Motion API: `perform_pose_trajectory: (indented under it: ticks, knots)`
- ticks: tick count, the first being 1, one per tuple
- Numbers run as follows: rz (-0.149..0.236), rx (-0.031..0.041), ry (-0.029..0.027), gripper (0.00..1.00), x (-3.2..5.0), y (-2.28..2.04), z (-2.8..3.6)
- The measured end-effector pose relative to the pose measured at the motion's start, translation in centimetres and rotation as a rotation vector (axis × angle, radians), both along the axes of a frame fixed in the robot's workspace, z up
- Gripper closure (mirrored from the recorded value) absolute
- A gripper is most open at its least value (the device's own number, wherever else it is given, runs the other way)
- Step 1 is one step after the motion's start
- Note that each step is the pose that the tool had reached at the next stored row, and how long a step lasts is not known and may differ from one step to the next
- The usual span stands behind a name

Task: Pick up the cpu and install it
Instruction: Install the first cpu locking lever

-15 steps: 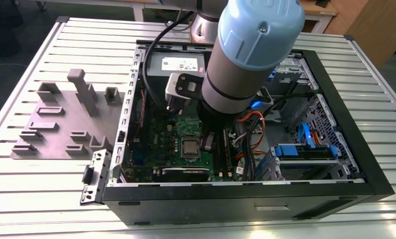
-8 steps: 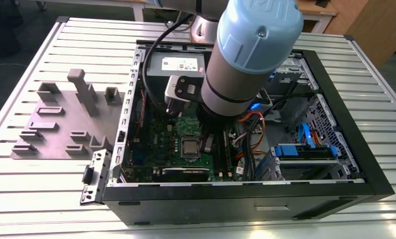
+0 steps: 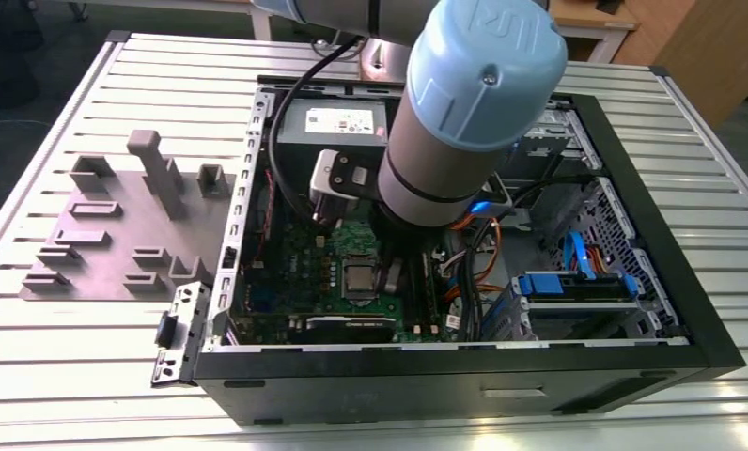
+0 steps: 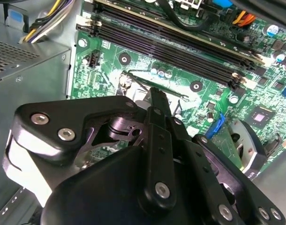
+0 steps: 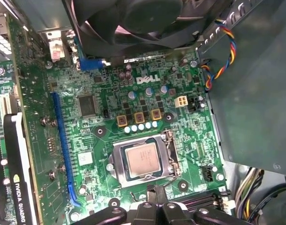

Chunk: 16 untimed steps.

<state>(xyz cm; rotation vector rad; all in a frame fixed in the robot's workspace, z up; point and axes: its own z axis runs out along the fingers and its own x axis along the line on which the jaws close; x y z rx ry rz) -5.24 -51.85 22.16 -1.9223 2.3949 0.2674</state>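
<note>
The cpu (image 5: pixel 141 159) lies flat in its socket frame (image 5: pixel 166 159) on the green motherboard (image 5: pixel 110 117), inside the open case (image 3: pixel 675 310) on the counter (image 3: pixel 85 366). The end effector (image 5: pixel 154 197) hangs just beside the socket, at the cpu's 6 o'clock in the first wrist view, holding nothing; it is fully clenched.

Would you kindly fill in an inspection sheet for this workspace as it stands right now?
Surface: slatted metal table, carrying an open computer case.
Job's things: cpu lies flat within the socket frame on the green board.
Clutter: grey holder block beside the case.
Hand: hand hovers near the socket; fingers shut.
Cables: coloured fan wires; blue cables.
Surroundings: wooden furniture behind.
</note>
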Motion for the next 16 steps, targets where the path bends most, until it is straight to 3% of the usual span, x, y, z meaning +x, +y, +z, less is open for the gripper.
perform_pose_trajectory:
  ticks: [16]
  knots:
    - [0.003, -0.0002, -0.0001, 0.90, -0.09, -0.85, -0.40]
